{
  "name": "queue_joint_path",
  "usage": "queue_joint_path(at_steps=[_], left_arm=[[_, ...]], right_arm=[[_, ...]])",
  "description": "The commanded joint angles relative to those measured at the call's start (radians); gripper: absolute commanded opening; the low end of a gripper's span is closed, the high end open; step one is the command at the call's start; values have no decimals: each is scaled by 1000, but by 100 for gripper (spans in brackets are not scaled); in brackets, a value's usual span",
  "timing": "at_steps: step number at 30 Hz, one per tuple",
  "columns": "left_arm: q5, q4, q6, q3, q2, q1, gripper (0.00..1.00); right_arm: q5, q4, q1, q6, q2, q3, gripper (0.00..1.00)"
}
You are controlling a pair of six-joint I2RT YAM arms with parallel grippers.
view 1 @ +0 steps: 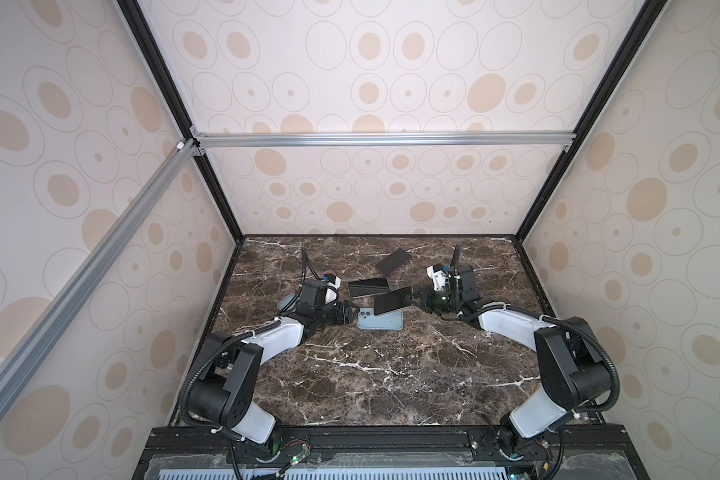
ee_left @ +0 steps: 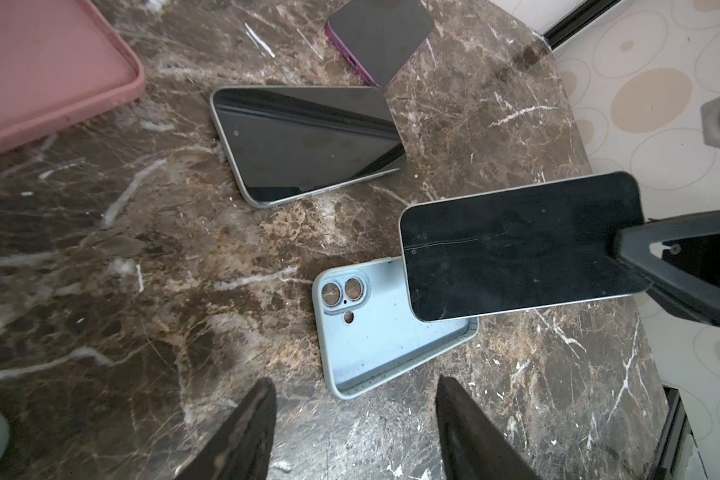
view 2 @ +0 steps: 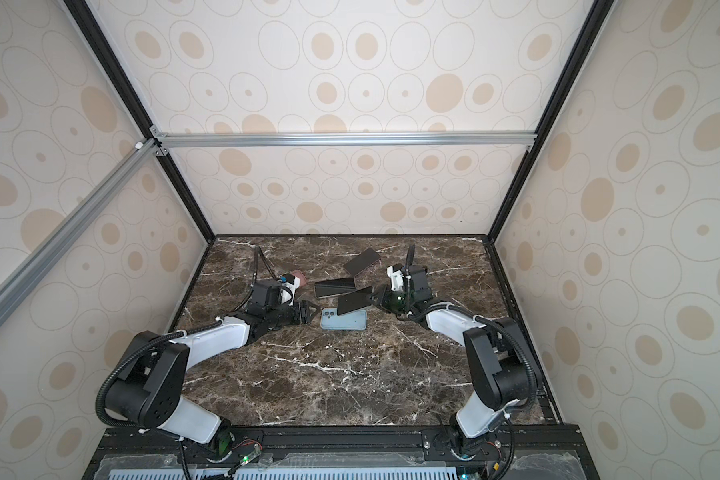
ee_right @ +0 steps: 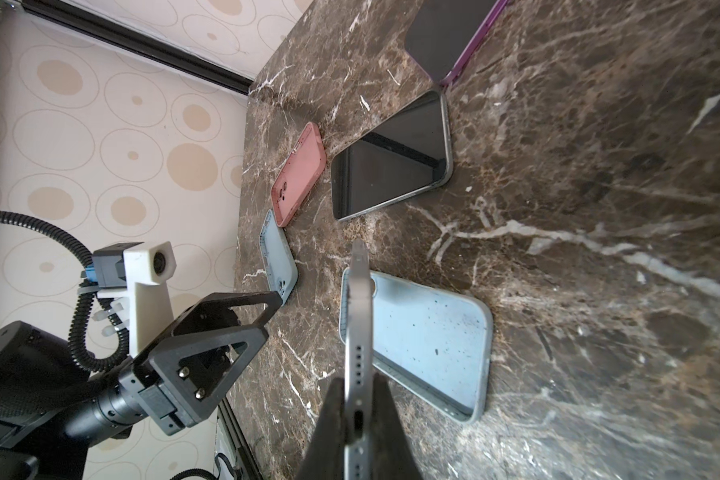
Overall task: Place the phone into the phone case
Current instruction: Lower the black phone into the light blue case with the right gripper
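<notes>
Spreading beneath everything is the brown marble table [view 1: 391,374]. The left gripper [view 1: 352,312] sits low just beside the camera end of the light blue phone case [view 1: 385,323], jaws apart and holding nothing. The right gripper [view 1: 412,300] is pinched tight on one end of the phone [view 1: 393,300]. The phone case lies open side up mid-table, and the phone hangs tilted over its far edge.

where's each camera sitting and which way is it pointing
Both top views: high over the near edge, looking down and back across the marble table; both arms, left pincer and right pincer show.
Left wrist: on the left arm, looking past its open fingers at the blue case and the held phone.
Right wrist: on the right arm, looking along the held phone's edge; left pincer shows.
Shared: both wrist views show the blue case and held phone.
</notes>
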Motion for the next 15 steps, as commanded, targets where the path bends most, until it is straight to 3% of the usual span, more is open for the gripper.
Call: queue_joint_path(at_steps=[1, 15], left_arm=[[30, 59, -13, -10, 24, 6, 62], [117, 165, -39, -23, 138, 4, 63]], right_arm=[[-63, 85, 7, 30, 21, 6, 0], [-105, 99, 31, 38, 95, 19, 0]])
